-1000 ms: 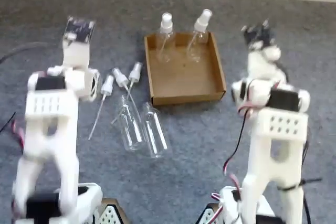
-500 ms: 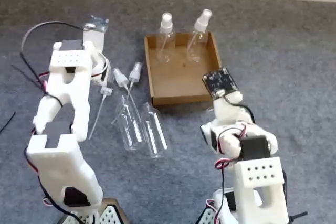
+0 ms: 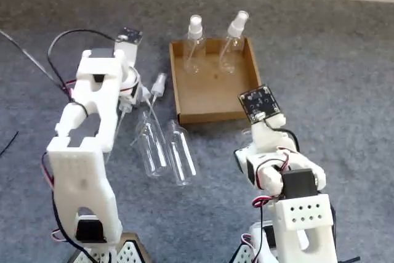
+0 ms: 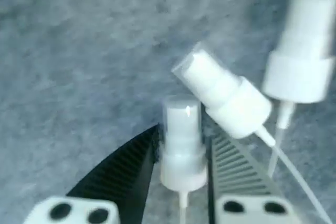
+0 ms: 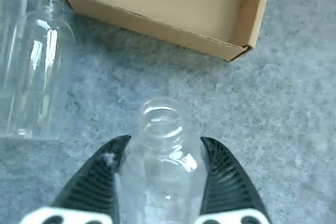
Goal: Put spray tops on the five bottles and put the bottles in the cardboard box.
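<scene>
1. Grey carpet lies under everything, and the cardboard box sits on it near the back.
2. Two capped bottles stand side by side in the box, by its far wall.
3. The left gripper is closing on a spray top, whose thin tube points back toward the arm.
4. Two loose spray tops lie just beside it.
5. The right gripper hugs an open bottle tight, just in front of the box.
6. Two bare bottles lie side by side between the arms.
</scene>
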